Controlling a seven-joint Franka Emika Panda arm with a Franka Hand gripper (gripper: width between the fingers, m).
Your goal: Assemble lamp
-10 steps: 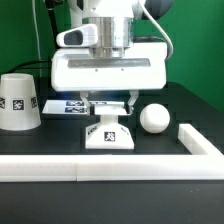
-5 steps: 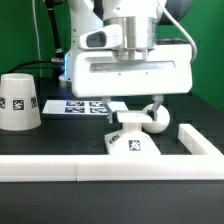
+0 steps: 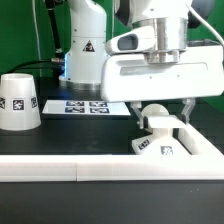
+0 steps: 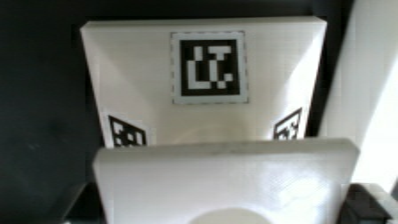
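Note:
My gripper (image 3: 160, 122) is shut on the flat square lamp base (image 3: 156, 146), one finger on each side, low over the table at the exterior view's right, close to the rail corner. In the wrist view the base (image 4: 210, 110) fills the picture with a tag on top, and my gripper (image 4: 217, 205) straddles it with dark fingertips (image 4: 64, 200) at its edges. The ball-headed bulb (image 3: 157, 113) lies just behind the base, between the fingers as seen. The cone shade (image 3: 18, 100) stands on the table at the exterior view's left.
The long white border rail (image 3: 70, 168) runs along the front and turns back at the right (image 3: 203, 142). The marker board (image 3: 85, 105) lies flat behind the middle. The arm's white body stands at the back.
My gripper has carried the base steadily toward the exterior view's right, from the middle to the rail corner. The bulb and the shade have stayed put.

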